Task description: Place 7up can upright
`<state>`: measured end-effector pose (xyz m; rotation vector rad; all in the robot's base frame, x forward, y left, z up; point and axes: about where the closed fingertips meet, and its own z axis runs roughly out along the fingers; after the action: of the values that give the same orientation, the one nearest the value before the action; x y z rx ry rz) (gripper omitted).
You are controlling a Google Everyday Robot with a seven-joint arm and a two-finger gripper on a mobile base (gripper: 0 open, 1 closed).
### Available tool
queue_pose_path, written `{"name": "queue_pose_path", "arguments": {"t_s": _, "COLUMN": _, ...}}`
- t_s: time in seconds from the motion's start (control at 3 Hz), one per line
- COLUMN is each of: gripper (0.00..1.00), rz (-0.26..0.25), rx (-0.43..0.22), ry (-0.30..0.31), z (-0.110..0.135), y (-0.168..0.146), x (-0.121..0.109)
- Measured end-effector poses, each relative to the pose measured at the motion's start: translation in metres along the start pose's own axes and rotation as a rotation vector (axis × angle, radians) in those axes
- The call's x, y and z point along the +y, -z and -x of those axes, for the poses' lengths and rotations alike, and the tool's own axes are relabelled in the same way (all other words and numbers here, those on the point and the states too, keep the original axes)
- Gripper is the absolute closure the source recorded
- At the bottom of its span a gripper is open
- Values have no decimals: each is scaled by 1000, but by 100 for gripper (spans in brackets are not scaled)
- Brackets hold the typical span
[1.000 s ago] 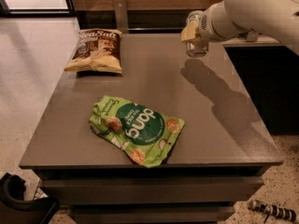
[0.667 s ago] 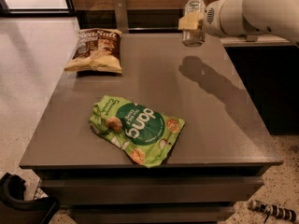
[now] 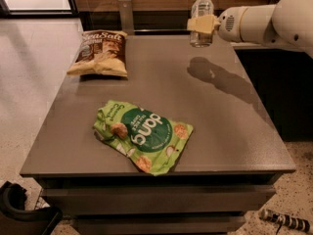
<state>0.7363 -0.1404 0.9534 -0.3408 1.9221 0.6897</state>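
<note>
The 7up can is a small silvery can, held upright in the air above the far right part of the grey table. My gripper comes in from the right on a white arm and is shut on the can's middle, its pale fingers across the can. The can's shadow falls on the table below, so the can hangs well clear of the surface.
A green snack bag lies flat near the table's front middle. A brown and white chip bag lies at the far left. A thin upright post stands at the table's back edge. Dark cabinet to the right.
The gripper has carried the can up and slightly left, farther from the table top. The can now stands more upright in the grip. The bags have not moved.
</note>
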Motion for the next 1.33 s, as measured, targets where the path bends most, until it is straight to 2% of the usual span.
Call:
{"name": "queue_pose_path", "arguments": {"t_s": 0.33, "gripper": 100, "rz": 84, "rx": -40, "ry": 138, "z": -9, "y": -6, "x": 19}}
{"name": "queue_pose_path", "arguments": {"t_s": 1.0, "gripper": 100, "rz": 151, "rx": -107, "ry": 495, "z": -22, "y": -16, "x": 53}}
{"name": "queue_pose_path", "arguments": {"t_s": 1.33, "gripper": 100, "rz": 194, "rx": -131, "ry": 643, "z": -24, "y": -27, "x": 61}}
